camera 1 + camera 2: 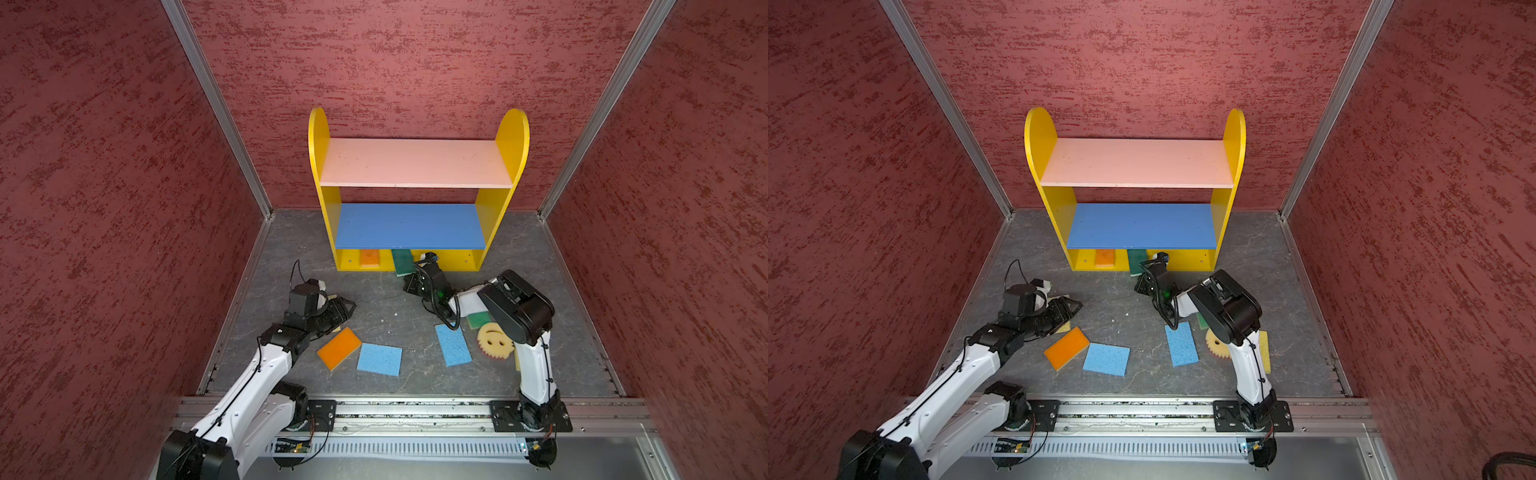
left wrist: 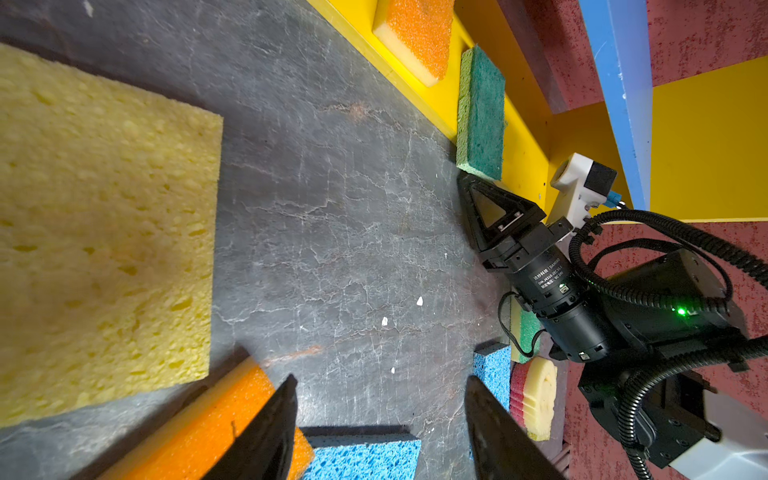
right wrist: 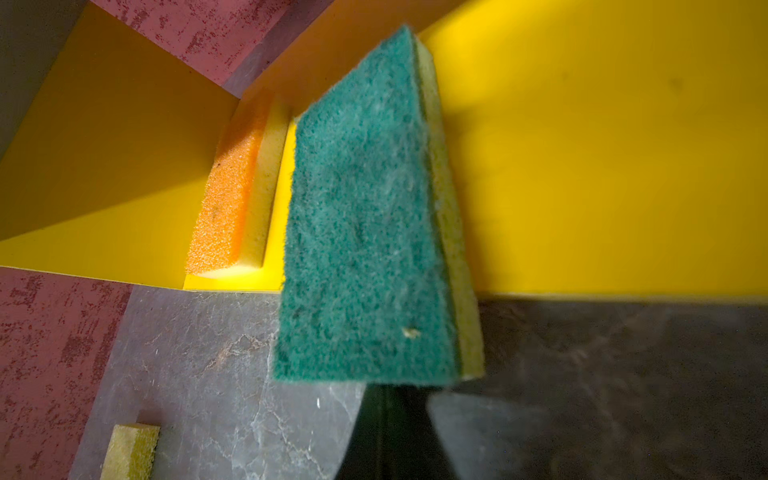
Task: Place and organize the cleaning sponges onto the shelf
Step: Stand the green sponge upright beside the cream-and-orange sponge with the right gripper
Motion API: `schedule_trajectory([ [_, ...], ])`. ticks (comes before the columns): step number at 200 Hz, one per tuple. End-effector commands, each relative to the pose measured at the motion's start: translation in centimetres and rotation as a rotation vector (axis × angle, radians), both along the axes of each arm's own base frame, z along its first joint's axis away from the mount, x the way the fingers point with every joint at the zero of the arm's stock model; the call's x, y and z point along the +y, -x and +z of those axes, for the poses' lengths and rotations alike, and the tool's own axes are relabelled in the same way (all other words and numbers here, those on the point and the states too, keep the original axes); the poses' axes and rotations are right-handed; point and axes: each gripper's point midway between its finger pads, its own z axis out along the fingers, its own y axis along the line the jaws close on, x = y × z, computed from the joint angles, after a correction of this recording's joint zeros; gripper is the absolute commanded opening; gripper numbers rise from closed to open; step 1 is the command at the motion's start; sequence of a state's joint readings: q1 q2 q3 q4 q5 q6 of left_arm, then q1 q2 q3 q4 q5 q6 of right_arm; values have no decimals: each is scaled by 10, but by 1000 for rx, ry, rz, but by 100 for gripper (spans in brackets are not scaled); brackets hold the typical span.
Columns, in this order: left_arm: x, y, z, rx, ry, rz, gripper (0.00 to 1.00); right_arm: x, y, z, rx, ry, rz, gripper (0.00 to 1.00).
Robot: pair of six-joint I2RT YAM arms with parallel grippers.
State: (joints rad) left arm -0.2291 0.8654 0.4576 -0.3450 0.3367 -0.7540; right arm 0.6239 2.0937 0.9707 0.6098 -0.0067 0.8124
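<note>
One shelf (image 1: pixel 415 164): orange sponge (image 1: pixel 369 257) lies on bottom board (image 1: pixel 453 262).
Green scouring sponge (image 3: pixel 361 232): half on bottom board, overhanging front edge; judged light, soft; push at near end.
Left gripper (image 2: pixel 378 384): spread, empty.
Right gripper (image 3: pixel 392 399): pressed together, tip at sponge's end.

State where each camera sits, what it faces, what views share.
Top views: high in front, looking down at the shelf; left arm, right arm.
Left wrist: low over the floor, facing the shelf; left gripper open, right gripper.
Right wrist: by the bottom board, facing the dark green sponge; own shut gripper.
Shared: both wrist views show the shelved orange sponge.
</note>
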Motion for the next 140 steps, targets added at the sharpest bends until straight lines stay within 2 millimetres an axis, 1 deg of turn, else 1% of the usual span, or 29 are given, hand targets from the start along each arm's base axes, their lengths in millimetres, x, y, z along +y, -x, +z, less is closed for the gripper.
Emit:
schedule_trajectory([
  [1,2,3,-3,10,0,8,64,6,-7,2,0,-43,-1,0],
  [82,1,2,-4,13,3,4,64,18,-16,4,5,-67,18,1],
  [100,1,2,-2,9,2,3,64,18,-17,4,5,-68,14,1],
  [140,2,4,-1,6,-2,4,64,13,-9,6,10,-97,5,1],
])
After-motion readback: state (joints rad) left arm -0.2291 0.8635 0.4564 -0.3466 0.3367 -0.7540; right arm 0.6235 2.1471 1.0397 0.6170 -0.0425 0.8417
